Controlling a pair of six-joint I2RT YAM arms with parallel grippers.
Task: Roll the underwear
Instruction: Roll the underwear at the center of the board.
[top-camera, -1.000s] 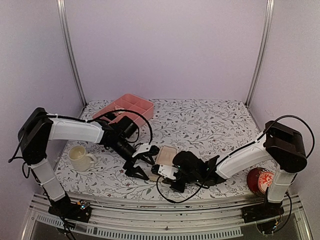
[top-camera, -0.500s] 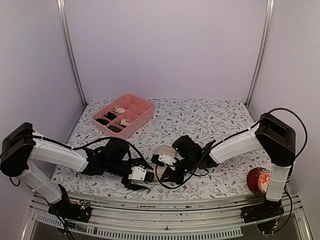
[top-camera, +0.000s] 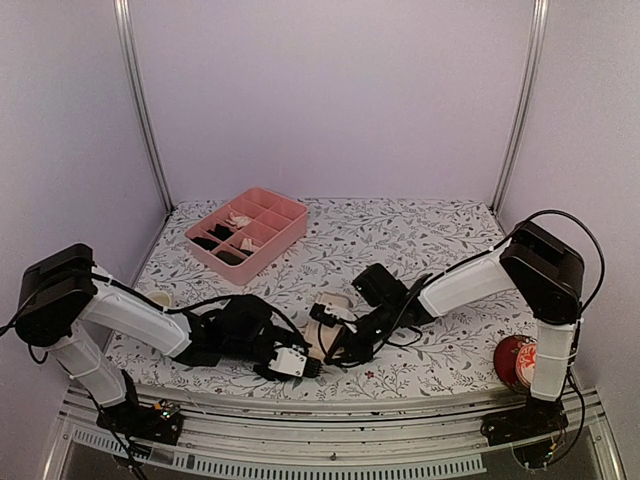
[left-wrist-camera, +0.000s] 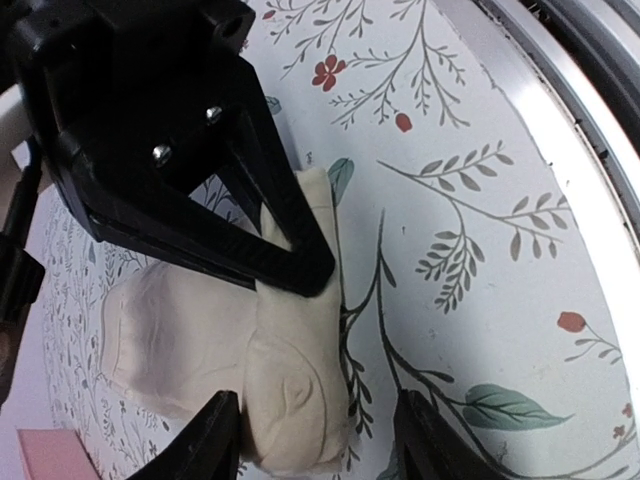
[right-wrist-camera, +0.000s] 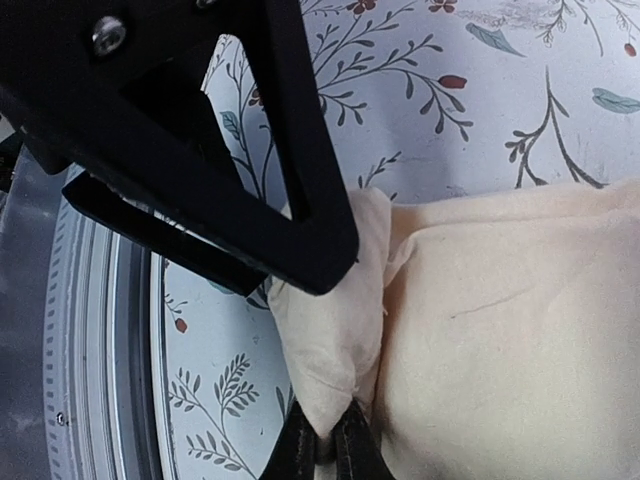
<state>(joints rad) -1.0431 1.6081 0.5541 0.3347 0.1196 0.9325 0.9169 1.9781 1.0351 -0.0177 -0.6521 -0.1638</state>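
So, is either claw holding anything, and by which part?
The right claw pinches the pale peach-beige fabric garment by a folded end. The left claw straddles the other end, open, holding nothing.

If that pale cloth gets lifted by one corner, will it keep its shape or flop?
Probably flops: the pale underwear creases and bunches where the right gripper pinches its edge. It looks thin and light; the fold would likely fall open.

1. Shows pale underwear (left-wrist-camera: 200, 340) bunched into a thick fold on the floral table (left-wrist-camera: 480, 260).
2. Finds left gripper (left-wrist-camera: 315, 430) straddling the fold's near end, jaws apart.
3. Notes right gripper (left-wrist-camera: 308, 275) with its closed tip against the fold's upper edge.
4. Catches a pink tray (left-wrist-camera: 40, 458) corner at bottom left.
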